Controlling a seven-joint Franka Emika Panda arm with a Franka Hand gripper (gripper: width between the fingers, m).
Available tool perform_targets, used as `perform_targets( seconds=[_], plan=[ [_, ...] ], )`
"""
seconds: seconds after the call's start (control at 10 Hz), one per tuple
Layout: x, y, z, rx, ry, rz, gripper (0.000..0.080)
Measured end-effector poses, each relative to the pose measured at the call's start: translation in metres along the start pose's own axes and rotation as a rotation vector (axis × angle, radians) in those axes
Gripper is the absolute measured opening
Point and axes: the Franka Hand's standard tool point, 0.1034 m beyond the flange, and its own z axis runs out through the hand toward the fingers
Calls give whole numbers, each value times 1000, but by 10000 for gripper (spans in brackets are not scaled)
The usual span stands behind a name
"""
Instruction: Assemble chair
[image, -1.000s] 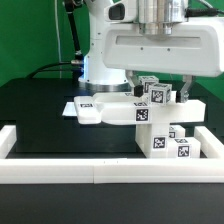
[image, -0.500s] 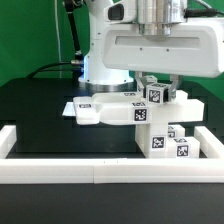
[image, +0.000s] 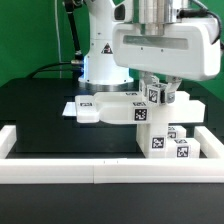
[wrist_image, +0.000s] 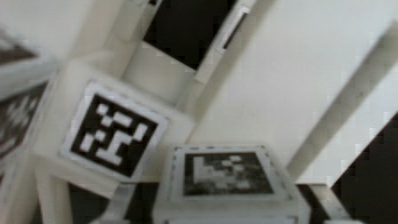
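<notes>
We see the gripper (image: 160, 92) low over the chair (image: 150, 112) — its tagged white pieces stacked near the border rail (image: 100, 170) — and its jaws grasp a small tagged white piece

My desk (image: 40, 110) is matte black, fenced along the near side and both ends by long white border rails (image: 95, 171). Behind it hangs a green backdrop (image: 30, 35), evenly lit, with dark cables (image: 62, 45) trailing down before it. A flat white marker board (image: 72, 108) lies on the desk's surface.
</notes>
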Motion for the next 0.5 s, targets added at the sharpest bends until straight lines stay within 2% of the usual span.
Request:
perform_targets(
  seconds=[0.5],
  plan=[
    [-1, -2, 0, 7, 4, 388, 269]
  ],
)
